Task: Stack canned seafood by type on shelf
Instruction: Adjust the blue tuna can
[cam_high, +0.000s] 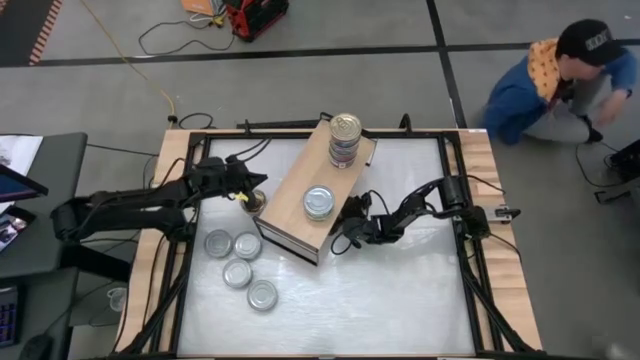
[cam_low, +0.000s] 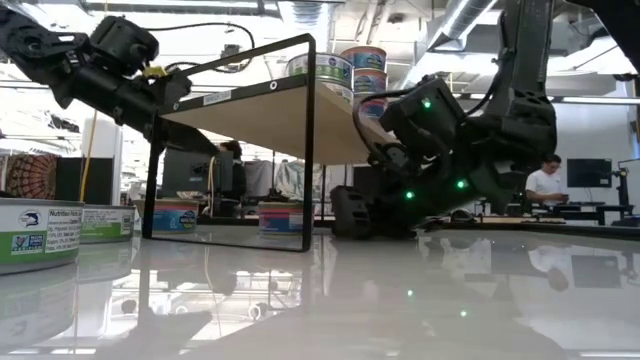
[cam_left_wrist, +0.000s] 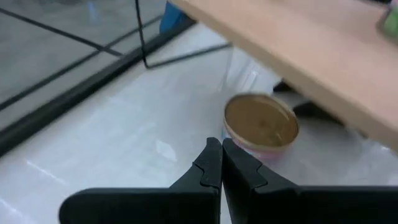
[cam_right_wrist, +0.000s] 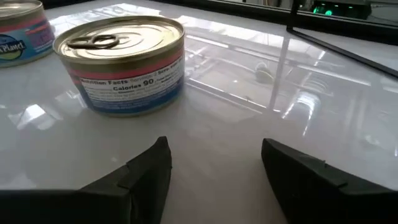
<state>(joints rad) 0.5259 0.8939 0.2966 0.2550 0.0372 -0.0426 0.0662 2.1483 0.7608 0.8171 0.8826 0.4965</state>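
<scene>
The shelf sits slantwise in the middle of the table, and only part of the sorting is done. On its far end stands a tall stack of gold-lidded tins, several high. Nearer the middle of the top is a short pile with a silver-grey lid — how many tins are in it I can't tell from above.

Plenty is left. Four silver-lidded tins lie loose on the table in front of the shelf, toward the left arm's side. A gold-lidded tin sits just beside the shelf's left edge, right in front of the left gripper, whose fingers are pressed together and holding nothing. Under the shelf, the right wrist view shows another gold-lidded tin standing on the table with the first one behind it.

The right gripper is low at the shelf's right side, fingers spread and empty, aimed at that gold tin but not yet around it.

My guess is the job is about halfway — at least six tins are off the shelf.
</scene>
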